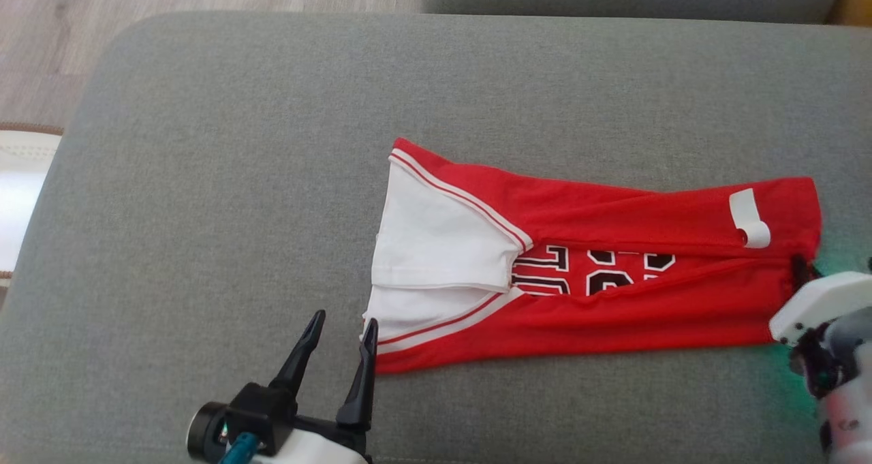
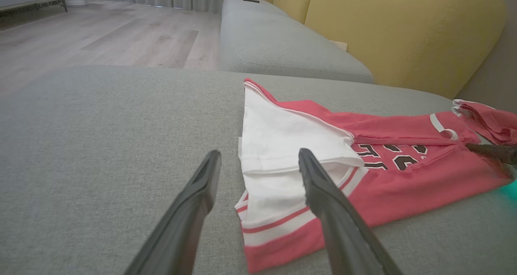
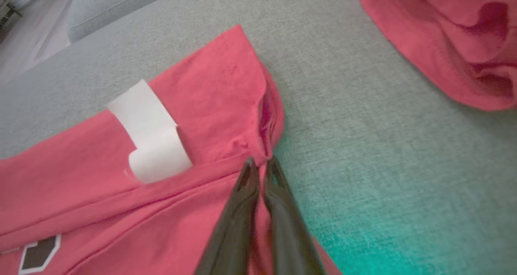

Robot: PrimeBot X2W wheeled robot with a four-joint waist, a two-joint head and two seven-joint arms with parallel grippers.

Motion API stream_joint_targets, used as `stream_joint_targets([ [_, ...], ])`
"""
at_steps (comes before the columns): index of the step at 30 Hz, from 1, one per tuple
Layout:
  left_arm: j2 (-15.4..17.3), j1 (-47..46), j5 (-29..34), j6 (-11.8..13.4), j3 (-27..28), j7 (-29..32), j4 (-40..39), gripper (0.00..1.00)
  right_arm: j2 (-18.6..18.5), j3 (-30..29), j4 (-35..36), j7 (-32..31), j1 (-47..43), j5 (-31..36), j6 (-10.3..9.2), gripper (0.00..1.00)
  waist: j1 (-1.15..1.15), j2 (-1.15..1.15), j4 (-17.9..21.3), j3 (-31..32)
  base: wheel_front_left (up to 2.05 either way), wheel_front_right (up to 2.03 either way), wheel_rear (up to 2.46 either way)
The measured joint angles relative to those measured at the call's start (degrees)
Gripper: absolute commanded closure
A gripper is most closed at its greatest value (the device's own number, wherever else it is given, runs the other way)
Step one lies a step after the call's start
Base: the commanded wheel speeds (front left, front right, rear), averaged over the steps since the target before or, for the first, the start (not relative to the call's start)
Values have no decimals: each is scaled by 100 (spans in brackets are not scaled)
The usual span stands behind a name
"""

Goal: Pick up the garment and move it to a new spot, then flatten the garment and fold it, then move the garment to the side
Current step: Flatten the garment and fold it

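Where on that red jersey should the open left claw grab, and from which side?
Likely the near corner of the striped white end of the jersey, approached from the left along the cushion. Its layers lie stacked and flat there, right before the open left gripper, opposite the end the right gripper pinches.

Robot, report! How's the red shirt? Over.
Left gripper jaws open by shirt, white end. Right gripper jaws shut on red edge. Second red cloth nearby.
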State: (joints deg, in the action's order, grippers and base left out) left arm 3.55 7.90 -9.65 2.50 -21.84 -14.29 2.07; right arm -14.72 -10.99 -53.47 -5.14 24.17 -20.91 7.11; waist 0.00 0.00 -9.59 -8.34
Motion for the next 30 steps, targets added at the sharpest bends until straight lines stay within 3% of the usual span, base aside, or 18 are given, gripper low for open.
stream_joint_targets([
  [7,-5,7,52,0,47,0,-1,0,-76,271,175,168,-41,-156,0,100,0,0,137,102,0,0,0],
  [13,-8,15,52,-7,65,0,-1,0,-690,296,456,154,-18,-140,0,100,0,0,367,224,0,0,0],
  [16,-9,15,52,-7,63,0,4,0,-762,331,665,99,-19,-129,0,100,0,0,414,285,0,0,0],
  [22,-10,34,51,-4,57,0,80,0,-553,672,1515,21,-59,-180,0,100,0,0,434,469,0,0,0],
  [30,-11,143,49,-3,9,0,152,0,151,1288,2932,-376,-533,-227,0,100,0,0,283,712,0,0,0],
])
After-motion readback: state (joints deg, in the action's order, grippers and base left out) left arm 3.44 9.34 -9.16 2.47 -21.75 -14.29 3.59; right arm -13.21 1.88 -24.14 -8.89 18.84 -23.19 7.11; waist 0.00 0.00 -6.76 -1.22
